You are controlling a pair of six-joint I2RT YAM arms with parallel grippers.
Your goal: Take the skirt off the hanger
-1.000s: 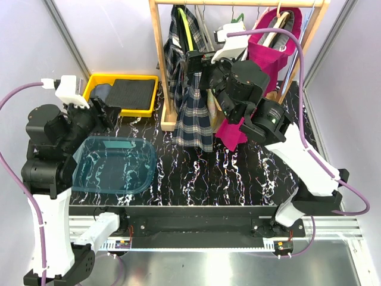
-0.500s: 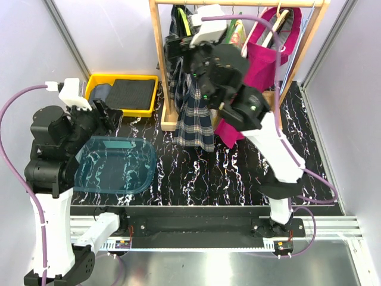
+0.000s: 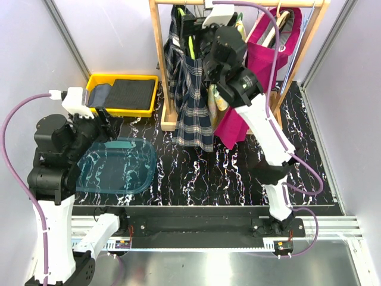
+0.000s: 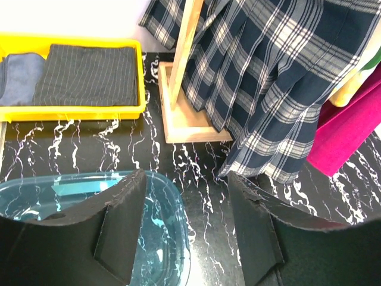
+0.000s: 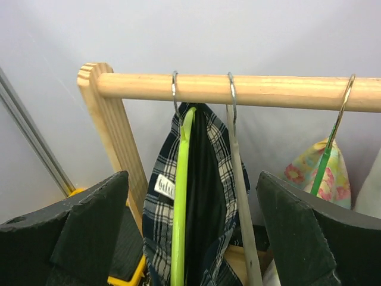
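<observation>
Yellow tray [image 4: 77, 111] holding folded dark garments [image 4: 89, 74], teal tub [image 3: 119, 167], left tool [image 4: 186, 186] apart, right tool [image 5: 191, 190] apart

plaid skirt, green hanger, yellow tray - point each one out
plaid skirt [image 3: 193, 113]: top external view, middle of the hanging pleats
green hanger [image 5: 180, 196]: right wrist view, midway down its arm
yellow tray [image 4: 77, 112]: left wrist view, near rim

Navy-and-white plaid skirt [image 3: 193, 113], lime-green hanger [image 5: 181, 202], magenta garment [image 4: 351, 128] (yellow tray [image 4: 71, 111], black white-veined table [image 3: 238, 179])
</observation>
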